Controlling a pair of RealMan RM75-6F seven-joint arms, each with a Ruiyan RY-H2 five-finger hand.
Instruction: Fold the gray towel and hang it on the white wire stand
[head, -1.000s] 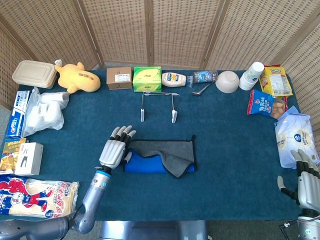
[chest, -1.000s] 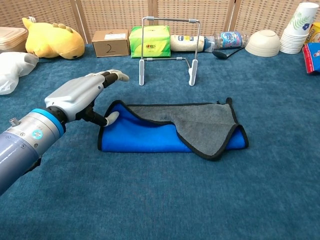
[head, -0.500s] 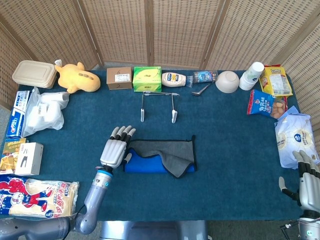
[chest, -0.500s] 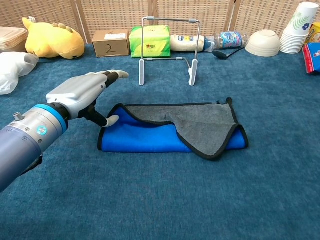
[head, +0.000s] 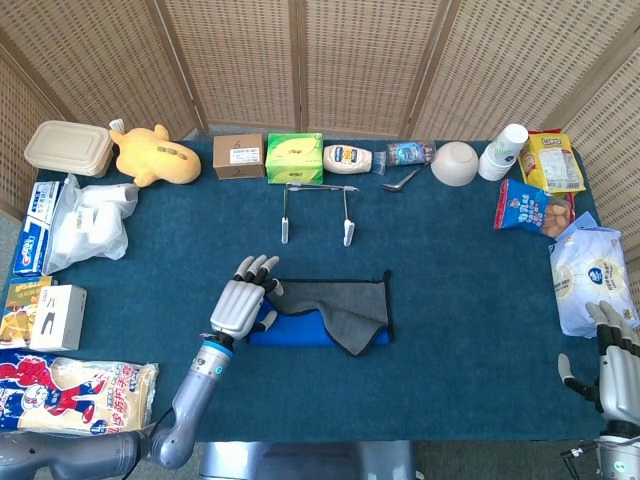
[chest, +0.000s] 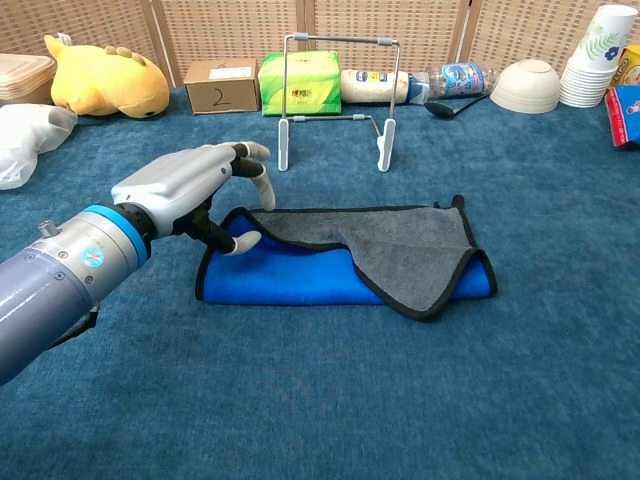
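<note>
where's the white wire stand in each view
Head view: white wire stand sits upper centre, just in front of the green tissue box.
Chest view: the stand rises at top centre, beyond the folded gray towel.
Shared landmark: the green tissue box directly behind the stand.

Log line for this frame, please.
left hand: open, over towel's left end | right hand: open, idle at table's right edge | towel: folded, flat on table | wire stand: bare | hang: not yet done
</note>
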